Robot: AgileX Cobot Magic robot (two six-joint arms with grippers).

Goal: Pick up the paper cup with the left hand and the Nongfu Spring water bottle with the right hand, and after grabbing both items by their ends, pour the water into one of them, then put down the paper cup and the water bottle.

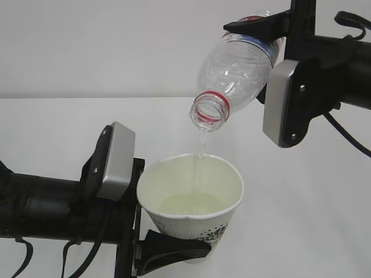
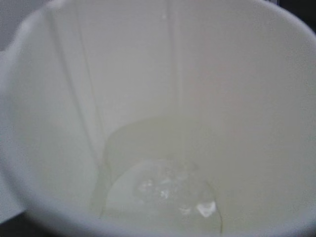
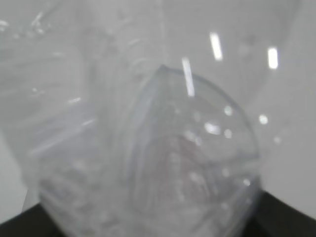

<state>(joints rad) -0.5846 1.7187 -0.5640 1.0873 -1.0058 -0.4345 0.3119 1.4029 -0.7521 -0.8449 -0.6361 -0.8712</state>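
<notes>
Right end effector (image 1: 272,26) tilts bottle (image 1: 237,69), water (image 1: 200,153) streaming into cup (image 1: 194,200).

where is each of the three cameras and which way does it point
Exterior view: off the table, facing both arms; left tool grips a white paper cup, right tool tips a clear ribbed plastic bottle above it.
Left wrist view: on the left arm, looking into the cup at pooled water; no robot part clearly visible.
Right wrist view: on the right arm, against the bottle; no tool discernible.
Shared: exterior and left wrist show the cup's inside.
</notes>
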